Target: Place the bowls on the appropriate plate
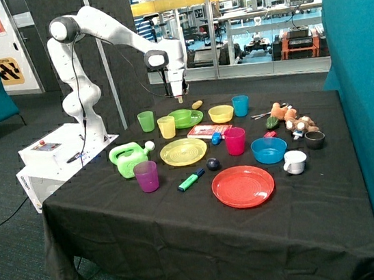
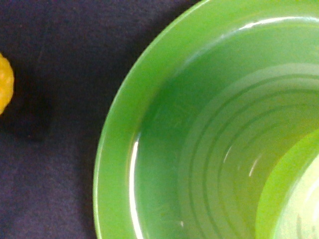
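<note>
Gripper: the gripper point(image 1: 179, 99) hangs just above the far rim of the green bowl point(image 1: 185, 117), not touching it as far as the outside view shows; whether it is wide or narrow, I cannot tell, and the wrist view shows none of it.
Under the wrist: the green plate under the green bowl point(image 2: 209, 144) fills most of the wrist view, rim and ringed inside, with black tablecloth point(image 2: 50, 164) beside it and a small yellow lumpy thing point(image 2: 4, 89) at the edge.
Green bowl: on the green plate at the back of the table, between the yellow cup point(image 1: 167, 127) and the yellow bowl point(image 1: 221, 113).
Yellow bowl: straight on the cloth, beside the blue cup point(image 1: 240, 105).
Plates: the yellow plate point(image 1: 184, 151) lies nearer the front; the red plate point(image 1: 243, 186) nearer still; both bare.
Progress: judging by this, only the green bowl is placed yet; the yellow one looks like the next target.
Risk: a grasp on the thin sloping rim could slip or tip the bowl.
Risk: the yellow cup and green cup point(image 1: 146, 121) stand close, so a carry toward the plates could knock them.
</note>
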Tool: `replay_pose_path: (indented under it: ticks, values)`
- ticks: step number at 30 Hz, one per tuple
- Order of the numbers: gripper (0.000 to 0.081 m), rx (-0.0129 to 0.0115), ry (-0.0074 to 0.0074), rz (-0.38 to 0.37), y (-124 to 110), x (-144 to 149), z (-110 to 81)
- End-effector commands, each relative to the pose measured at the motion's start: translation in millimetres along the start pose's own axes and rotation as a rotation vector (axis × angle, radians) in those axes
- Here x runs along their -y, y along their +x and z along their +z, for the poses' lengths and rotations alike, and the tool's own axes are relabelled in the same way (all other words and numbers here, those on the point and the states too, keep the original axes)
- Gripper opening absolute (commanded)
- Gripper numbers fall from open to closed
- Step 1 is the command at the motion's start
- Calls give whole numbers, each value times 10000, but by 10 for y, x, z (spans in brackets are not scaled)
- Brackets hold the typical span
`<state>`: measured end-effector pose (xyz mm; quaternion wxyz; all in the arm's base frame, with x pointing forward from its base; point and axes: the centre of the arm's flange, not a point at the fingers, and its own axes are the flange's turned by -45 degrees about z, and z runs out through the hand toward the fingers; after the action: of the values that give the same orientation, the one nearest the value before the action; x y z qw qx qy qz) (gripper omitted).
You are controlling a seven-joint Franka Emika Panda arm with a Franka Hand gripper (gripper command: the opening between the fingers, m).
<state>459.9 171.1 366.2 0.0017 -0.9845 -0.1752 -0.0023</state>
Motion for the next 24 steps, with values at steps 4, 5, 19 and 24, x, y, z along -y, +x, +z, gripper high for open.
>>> replay_pose_path:
  ticks: [4, 5, 19, 24]
  values:
    - [535, 50, -28, 883, 268, -284, -92]
    - [534, 50, -28, 897, 284, -303, -95]
    - [534, 50, -30, 1384, 567, -528, -189]
    - [527, 49, -30, 1478, 604, -574, -188]
